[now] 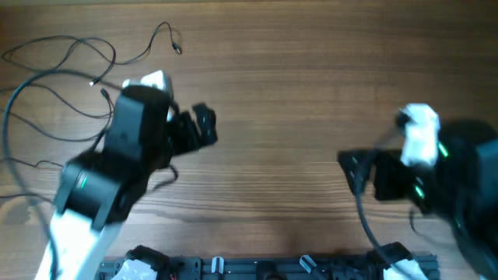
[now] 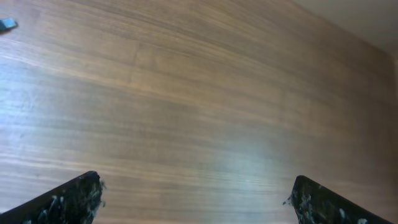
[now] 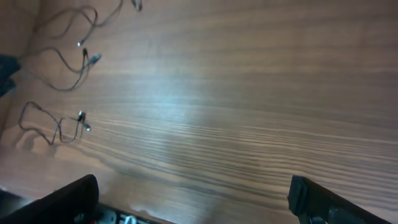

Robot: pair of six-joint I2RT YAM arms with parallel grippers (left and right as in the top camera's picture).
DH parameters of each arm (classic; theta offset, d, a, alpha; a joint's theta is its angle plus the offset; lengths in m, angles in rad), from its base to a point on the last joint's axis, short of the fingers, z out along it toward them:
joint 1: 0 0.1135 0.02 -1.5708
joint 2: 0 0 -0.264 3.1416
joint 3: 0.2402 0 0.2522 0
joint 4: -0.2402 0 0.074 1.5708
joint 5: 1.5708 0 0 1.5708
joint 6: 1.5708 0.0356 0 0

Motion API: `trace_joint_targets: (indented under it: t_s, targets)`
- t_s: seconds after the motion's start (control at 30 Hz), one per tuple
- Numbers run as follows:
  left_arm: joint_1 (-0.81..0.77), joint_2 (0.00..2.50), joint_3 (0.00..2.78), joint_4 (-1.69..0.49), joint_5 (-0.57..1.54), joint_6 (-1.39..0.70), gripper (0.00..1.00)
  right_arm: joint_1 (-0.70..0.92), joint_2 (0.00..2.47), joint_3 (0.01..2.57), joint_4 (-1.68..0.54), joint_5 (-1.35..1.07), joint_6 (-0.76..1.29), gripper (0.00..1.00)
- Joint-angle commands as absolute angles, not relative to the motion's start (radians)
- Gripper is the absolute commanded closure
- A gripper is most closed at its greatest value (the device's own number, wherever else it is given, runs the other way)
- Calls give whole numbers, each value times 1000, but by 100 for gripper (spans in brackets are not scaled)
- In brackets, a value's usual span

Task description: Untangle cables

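The cables [image 1: 78, 58] are thin dark wires spread loosely over the far left of the wooden table [image 1: 296, 85], one ending in a small plug [image 1: 177, 48]. The left arm hides part of them. In the right wrist view the cables [image 3: 71, 59] curl at the top left, with a separate small loop [image 3: 56, 127] below. My left gripper [image 1: 200, 128] hovers right of the cables, open and holding nothing; its wrist view shows the left gripper [image 2: 196, 199] over bare wood. At the right side, far from the cables, my right gripper [image 1: 354, 167] stands open and holding nothing, seen as the right gripper [image 3: 193, 196] over bare wood.
A thicker black cable [image 1: 9, 117] arcs along the left edge by the left arm. A black rail with fittings [image 1: 257, 268] runs along the near table edge. A small dark object [image 2: 7, 25] shows at the top left of the left wrist view.
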State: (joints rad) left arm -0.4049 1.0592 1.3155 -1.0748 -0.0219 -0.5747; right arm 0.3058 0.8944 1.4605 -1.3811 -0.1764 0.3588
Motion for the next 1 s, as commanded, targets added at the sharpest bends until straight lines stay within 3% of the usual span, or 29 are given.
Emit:
trace_joint_targets:
  t_s: [0.0, 0.4, 0.97]
  targets:
    - [-467, 908, 1306, -1156, -156, -638, 0, 306, 749, 1439, -1408, -94, 369, 0]
    - [-517, 463, 1150, -1196, -162, -640, 0, 306, 480, 1353, -1412, -85, 370, 0]
    - [-517, 443, 1150, -1198, -162, -640, 0, 306, 480, 1347, -1412, -85, 482, 0]
